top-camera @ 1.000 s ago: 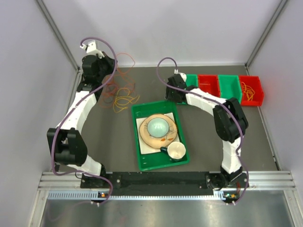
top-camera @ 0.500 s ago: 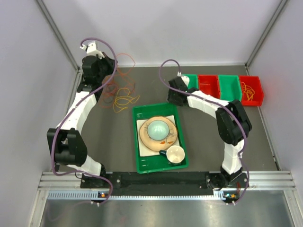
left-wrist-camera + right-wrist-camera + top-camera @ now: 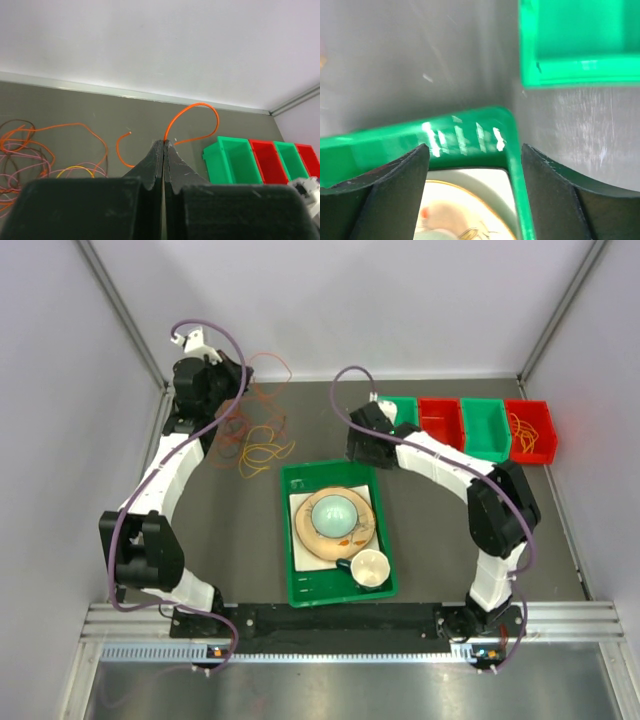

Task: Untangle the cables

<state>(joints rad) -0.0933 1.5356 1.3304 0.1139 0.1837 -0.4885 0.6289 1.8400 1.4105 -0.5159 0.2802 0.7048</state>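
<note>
Risk: left gripper (image 3: 164,145) pinches an orange cable (image 3: 200,104) beyond the green tray (image 3: 395,137); pulling may tighten the tangle (image 3: 262,440). Right gripper (image 3: 474,151) is spread, straddling the tray's corner.

The cables (image 3: 262,453) are coloured orange, yellow and dark red. The tray (image 3: 286,530) is coloured green, the table (image 3: 240,530) dark grey, the plate (image 3: 305,530) tan, the bowl (image 3: 331,510) pale green, the cup (image 3: 370,567) cream. The bins (image 3: 484,410) are alternated green and red.
</note>
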